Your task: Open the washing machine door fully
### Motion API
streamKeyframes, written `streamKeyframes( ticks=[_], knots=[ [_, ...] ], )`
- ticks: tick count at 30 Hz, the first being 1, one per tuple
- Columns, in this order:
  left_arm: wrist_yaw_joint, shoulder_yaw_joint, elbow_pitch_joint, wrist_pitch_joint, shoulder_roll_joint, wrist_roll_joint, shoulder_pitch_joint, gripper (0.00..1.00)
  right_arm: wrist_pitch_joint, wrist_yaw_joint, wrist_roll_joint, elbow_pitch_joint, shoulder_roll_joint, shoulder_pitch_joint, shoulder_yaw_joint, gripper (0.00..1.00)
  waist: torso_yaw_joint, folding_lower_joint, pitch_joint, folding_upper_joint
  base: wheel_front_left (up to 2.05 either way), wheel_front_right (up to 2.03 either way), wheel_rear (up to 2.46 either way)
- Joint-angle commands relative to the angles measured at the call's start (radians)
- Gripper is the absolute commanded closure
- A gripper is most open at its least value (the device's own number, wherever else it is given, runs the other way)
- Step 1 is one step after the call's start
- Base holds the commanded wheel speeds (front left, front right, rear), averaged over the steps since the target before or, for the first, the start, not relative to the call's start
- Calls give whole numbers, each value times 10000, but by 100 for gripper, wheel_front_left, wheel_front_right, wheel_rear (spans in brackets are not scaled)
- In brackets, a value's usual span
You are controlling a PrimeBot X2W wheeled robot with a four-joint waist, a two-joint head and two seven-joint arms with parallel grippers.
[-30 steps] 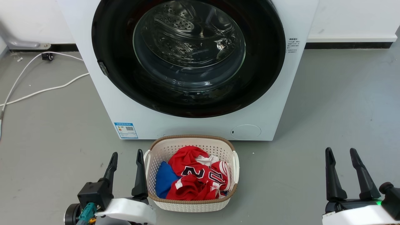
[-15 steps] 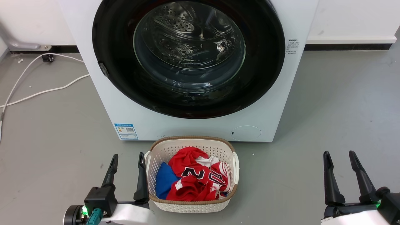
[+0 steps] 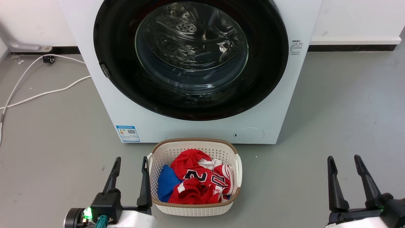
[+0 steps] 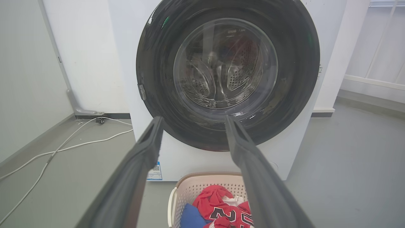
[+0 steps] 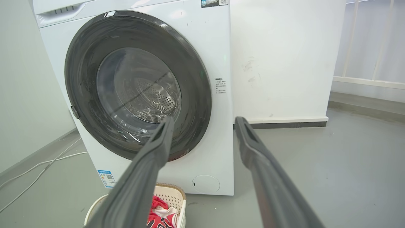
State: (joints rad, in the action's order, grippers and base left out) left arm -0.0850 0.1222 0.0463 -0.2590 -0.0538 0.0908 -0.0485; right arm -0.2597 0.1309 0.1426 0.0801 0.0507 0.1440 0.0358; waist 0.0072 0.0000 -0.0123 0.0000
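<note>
One washing machine (image 3: 126,110), one door (image 3: 120,79), one basket (image 3: 193,209). Two grippers: left gripper (image 3: 131,158), right gripper (image 3: 344,157). Two cables (image 3: 47,92) far left.

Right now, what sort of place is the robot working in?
Probably a laundry area in a home or test room: a white front-loading washing machine stands by a wall, a laundry basket of clothes sits on the grey floor before it, and white cables trail beside it.

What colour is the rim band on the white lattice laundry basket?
Tan-brown rim band, clearest in head view.
</note>
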Motion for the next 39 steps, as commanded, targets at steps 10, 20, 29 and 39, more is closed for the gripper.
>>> streamKeyframes(
  ticks=[10,20,29,39],
  knots=[
    [205,-167,131,-67,38,241,-147,0,-59,-3,77,-125,-11,76,8,0,-5,0,-13,0,0,0,0],
    [191,-135,238,-67,39,393,-143,0,-61,-3,151,-199,-11,96,-2,0,-3,0,-14,0,0,0,0],
    [141,-108,282,-67,41,416,-151,0,-59,-3,208,26,-12,4,-236,100,-7,0,-9,0,0,0,0],
    [91,-23,259,-67,40,395,-111,0,-59,-1,6231,-62,-15,113,-1181,100,-11,0,16,0,0,0,0]
  ],
)
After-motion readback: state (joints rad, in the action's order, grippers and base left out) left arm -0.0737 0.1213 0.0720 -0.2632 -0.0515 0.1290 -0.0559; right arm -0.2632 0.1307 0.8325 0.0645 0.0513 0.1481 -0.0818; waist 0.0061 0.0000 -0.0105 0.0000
